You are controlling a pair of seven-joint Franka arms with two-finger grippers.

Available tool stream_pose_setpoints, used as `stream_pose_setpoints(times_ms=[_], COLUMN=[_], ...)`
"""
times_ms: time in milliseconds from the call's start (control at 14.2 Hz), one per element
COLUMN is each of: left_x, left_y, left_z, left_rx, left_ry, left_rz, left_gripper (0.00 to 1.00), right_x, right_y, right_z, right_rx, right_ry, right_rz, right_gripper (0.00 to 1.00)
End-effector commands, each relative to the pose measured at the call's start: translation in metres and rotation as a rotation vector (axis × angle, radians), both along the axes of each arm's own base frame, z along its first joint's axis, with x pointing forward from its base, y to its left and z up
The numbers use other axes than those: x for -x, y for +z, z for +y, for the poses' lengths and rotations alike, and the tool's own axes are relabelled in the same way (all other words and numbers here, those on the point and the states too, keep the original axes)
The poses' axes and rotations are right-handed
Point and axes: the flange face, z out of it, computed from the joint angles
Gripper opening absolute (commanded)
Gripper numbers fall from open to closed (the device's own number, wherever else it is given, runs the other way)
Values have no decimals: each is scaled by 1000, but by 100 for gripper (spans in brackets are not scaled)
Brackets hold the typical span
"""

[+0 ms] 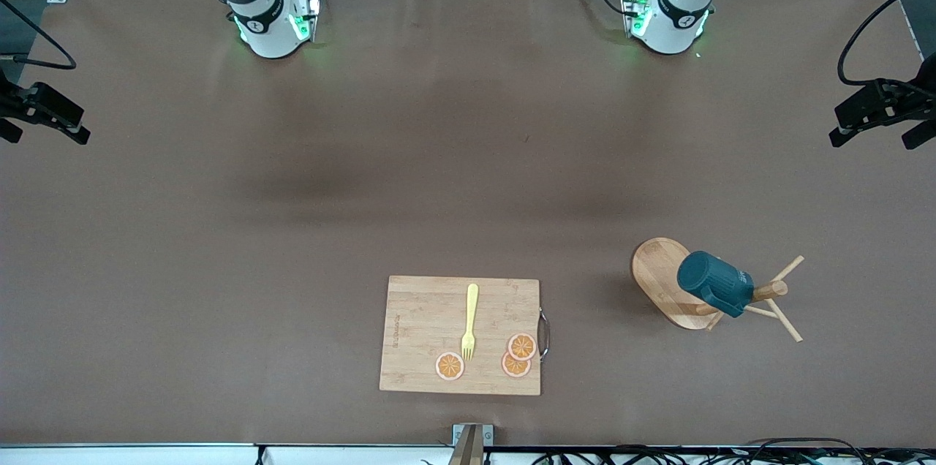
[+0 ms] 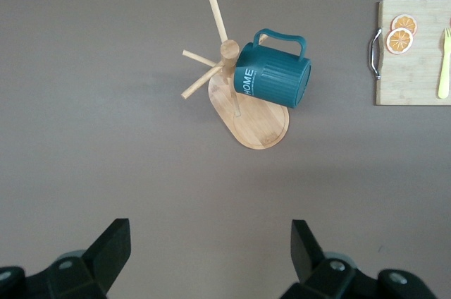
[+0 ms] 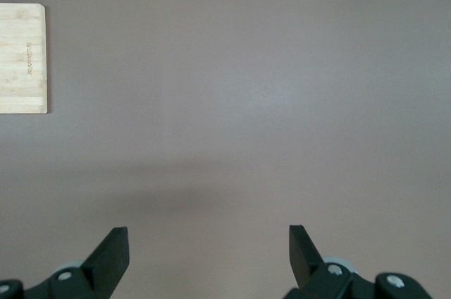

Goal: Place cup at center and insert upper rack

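Brown paper covers the counter from edge to edge. Both arms wait high, their grippers at the side edges of the front view. The left end effector hangs released, fingers spread, over bare counter near the wooden mug rack. The right end effector is likewise released, over bare paper toward the right arm's end.

A teal cup hangs on the rack, at the left arm's end of the counter, slipped over one of the upper pegs. It is tilted, its long axis slanting along that peg, handle turned aside.

Nearer the front camera, mid-counter, a cutting board carries a yellow fork and orange slices.
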Motion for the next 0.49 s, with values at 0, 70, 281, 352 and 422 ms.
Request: stream_pose_setpoints(times_ms=[0, 70, 281, 352, 422], left_x=[4, 4, 4, 4, 5], left_y=[5, 5, 5, 5, 7], left_z=[2, 2, 0, -1, 0], left_rx=[-15, -16, -16, -16, -16], left_ry=[-11, -11, -16, -17, -16], left_rz=[-15, -15, -15, -15, -18], left_gripper=[100, 100, 100, 100, 100], right_x=[2, 2, 0, 0, 0], right_y=[-3, -3, -5, -4, -4], right_z=[3, 3, 2, 1, 1], right_rx=[5, 7, 7, 7, 7], right_ry=[5, 5, 2, 0, 0], right_rz=[13, 12, 13, 7, 9], right_gripper=[100, 100, 100, 100, 100])
